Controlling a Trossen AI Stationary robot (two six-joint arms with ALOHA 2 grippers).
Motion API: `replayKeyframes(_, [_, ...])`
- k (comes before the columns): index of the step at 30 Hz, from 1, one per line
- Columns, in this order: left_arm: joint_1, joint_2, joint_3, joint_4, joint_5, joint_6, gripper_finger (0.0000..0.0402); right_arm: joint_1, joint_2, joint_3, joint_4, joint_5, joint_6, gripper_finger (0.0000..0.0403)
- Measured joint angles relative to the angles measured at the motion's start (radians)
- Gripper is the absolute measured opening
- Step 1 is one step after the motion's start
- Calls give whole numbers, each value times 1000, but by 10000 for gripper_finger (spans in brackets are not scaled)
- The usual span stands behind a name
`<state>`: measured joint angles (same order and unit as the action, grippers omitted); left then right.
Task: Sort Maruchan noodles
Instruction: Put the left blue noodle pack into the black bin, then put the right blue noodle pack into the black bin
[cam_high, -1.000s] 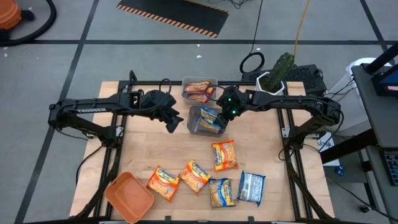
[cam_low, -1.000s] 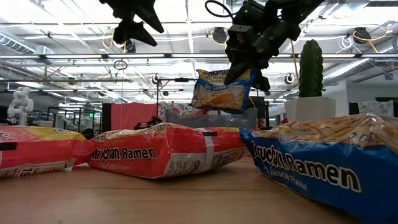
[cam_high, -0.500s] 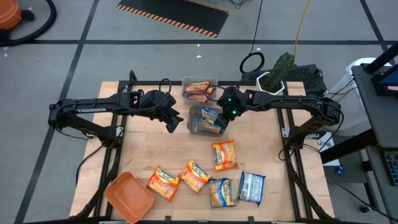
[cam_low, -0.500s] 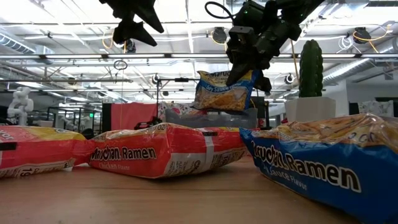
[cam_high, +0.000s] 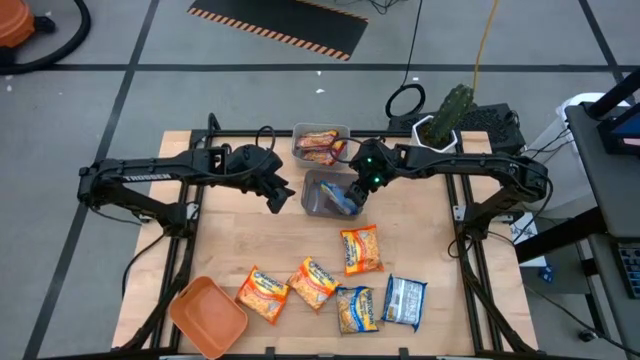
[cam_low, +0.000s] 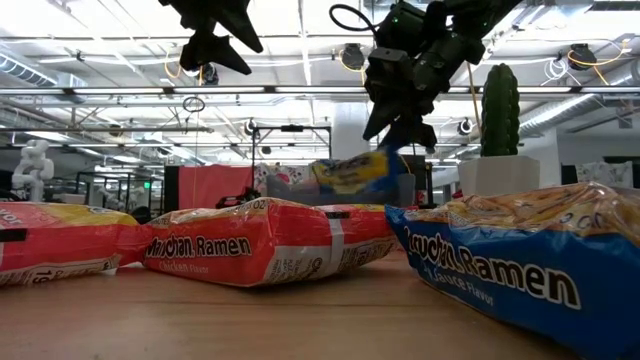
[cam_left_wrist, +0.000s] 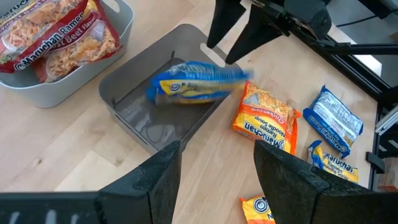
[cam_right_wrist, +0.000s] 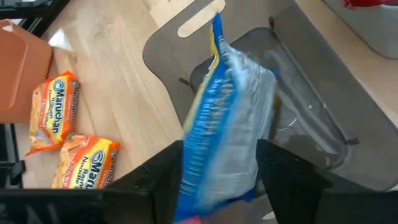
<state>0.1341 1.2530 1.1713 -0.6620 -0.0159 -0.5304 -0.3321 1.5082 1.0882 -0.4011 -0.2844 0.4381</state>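
A blue-and-yellow Maruchan packet (cam_left_wrist: 193, 81) is in mid-fall, blurred, just above the clear-walled grey bin (cam_left_wrist: 124, 81). It also shows in the high view (cam_high: 340, 200), the low view (cam_low: 360, 172) and the right wrist view (cam_right_wrist: 227, 124). My right gripper (cam_high: 356, 188) hangs open above it, fingers (cam_left_wrist: 224, 31) apart and clear of the packet. My left gripper (cam_high: 280, 195) waits open to the left of the bin. Orange packets (cam_high: 361, 248), (cam_high: 262, 292), (cam_high: 314, 282) and blue ones (cam_high: 357, 308), (cam_high: 405, 300) lie flat on the table's near half.
A second grey bin (cam_high: 320, 143) with reddish packets (cam_left_wrist: 56, 37) stands behind the first one. An orange tray (cam_high: 207, 315) sits at the table's near left corner. A potted cactus (cam_high: 447, 120) stands at the far right. Bare wood lies between the bins and the packets.
My right gripper has let go of the blue-and-yellow packet above the grey bin. The packet hung tilted below the fingers a second ago; now it has dropped and turned nearly flat, down at the bin's rim. Both arms have kept their places.
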Motion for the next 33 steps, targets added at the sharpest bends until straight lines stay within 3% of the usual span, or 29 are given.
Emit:
replayKeyframes(6, [0,0,0,0,0,0,207,0,-8,0,-3,52,19,205])
replayKeyframes(15, [-2,0,0,-1,16,36,207,67,-133,0,4,55,208,201])
replayKeyframes(22, [-2,0,0,-12,16,100,207,254,-243,0,-90,111,406,201])
replayKeyframes(33, [-3,0,0,-64,25,159,207,608,-208,1,-351,205,819,201])
